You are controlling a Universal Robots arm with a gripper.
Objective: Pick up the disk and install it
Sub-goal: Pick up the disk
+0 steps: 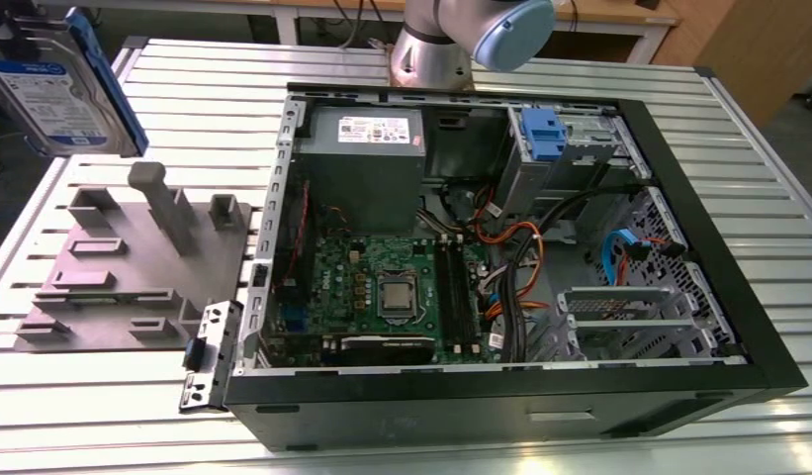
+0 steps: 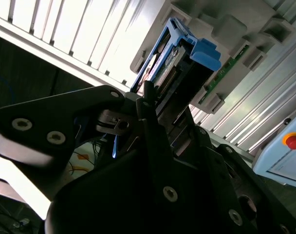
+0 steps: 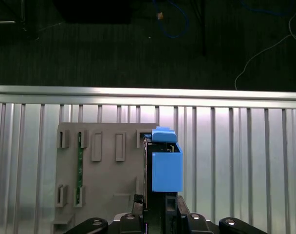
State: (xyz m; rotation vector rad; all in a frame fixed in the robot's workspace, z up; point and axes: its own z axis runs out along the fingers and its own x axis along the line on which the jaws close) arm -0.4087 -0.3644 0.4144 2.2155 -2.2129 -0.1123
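Observation:
The disk [image 1: 56,94], a silver hard drive with a white-and-blue label and blue side rails, hangs in the air at the exterior view's upper left, above the table's far corner. My gripper [image 3: 160,207] is shut on it. In the first wrist view the disk [image 3: 166,165] stands edge-on, its blue rail facing the camera, over the grey fixture [image 3: 104,165]. In the second wrist view the dark fingers [image 2: 148,112] clamp the lower end of the disk [image 2: 187,58].
An open computer case [image 1: 722,297] lies on the slatted metal table [image 1: 89,406], with a blue clip on a grey cage [image 1: 544,134] at its far side and a grey box [image 1: 366,139] beside it. The arm's base [image 1: 445,49] stands behind the case.

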